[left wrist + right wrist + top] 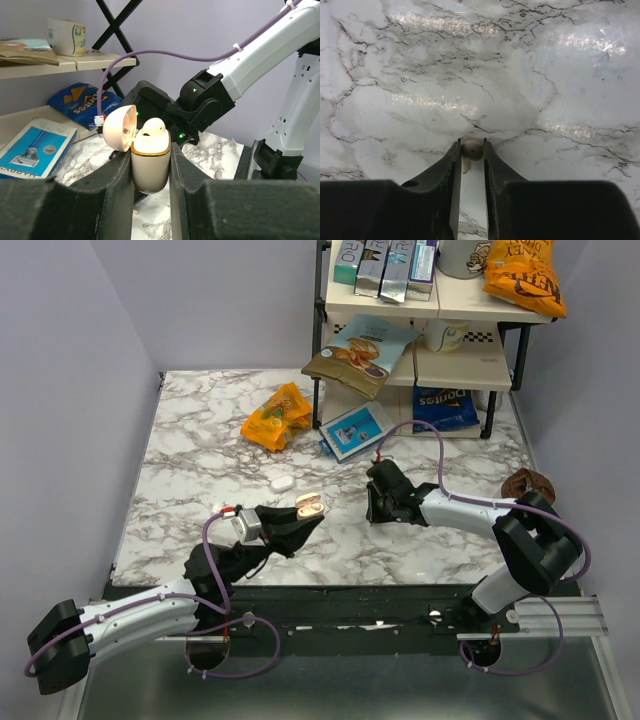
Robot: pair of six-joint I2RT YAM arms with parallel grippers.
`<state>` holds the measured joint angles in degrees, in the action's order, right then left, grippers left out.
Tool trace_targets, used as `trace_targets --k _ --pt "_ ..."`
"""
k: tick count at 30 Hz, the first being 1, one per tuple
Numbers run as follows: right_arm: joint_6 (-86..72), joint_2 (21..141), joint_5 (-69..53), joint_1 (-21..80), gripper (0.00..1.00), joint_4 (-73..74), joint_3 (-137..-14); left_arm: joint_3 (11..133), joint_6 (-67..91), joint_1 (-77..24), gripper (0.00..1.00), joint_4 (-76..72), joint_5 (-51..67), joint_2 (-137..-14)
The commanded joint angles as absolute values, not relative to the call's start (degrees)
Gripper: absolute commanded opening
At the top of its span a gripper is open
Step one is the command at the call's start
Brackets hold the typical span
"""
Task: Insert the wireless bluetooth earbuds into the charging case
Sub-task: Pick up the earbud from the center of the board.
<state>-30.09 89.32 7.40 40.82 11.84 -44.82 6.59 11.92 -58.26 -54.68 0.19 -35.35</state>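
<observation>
My left gripper (303, 520) is shut on the cream-beige charging case (309, 506) and holds it above the table. In the left wrist view the case (150, 167) stands upright between the fingers (182, 170), its lid (119, 127) swung open to the left. One white earbud (152, 127) sits in it. My right gripper (373, 508) points down at the marble a little to the right of the case. In the right wrist view it (471, 146) is shut on a second white earbud (471, 150) at its fingertips, close to the tabletop.
A small white oval object (281, 481) lies on the marble behind the left gripper. An orange snack bag (277, 416) and a blue booklet (357, 428) lie further back. A shelf rack (430, 310) with snacks stands at the back right. A brown disc (527, 483) lies at the right edge.
</observation>
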Motion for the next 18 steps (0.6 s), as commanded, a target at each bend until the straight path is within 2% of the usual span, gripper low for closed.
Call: trace_targets --k 1,6,14,18 --pt "-31.29 89.57 5.80 41.49 0.24 14.15 -42.89 5.71 12.04 -58.62 0.00 -55.28 -0.62 -34.72" --pt "-32.08 85.35 5.98 41.57 0.15 13.36 -42.28 5.80 11.95 -58.71 0.00 -54.93 -0.97 -34.54" --pt "-31.56 69.29 8.79 41.57 0.01 7.92 -38.41 6.33 11.60 -58.71 0.00 -54.40 -2.28 -35.33" --pt "-29.27 58.64 9.49 41.66 0.01 2.47 -35.51 6.94 10.99 -58.62 0.00 -55.72 -3.60 -37.87"
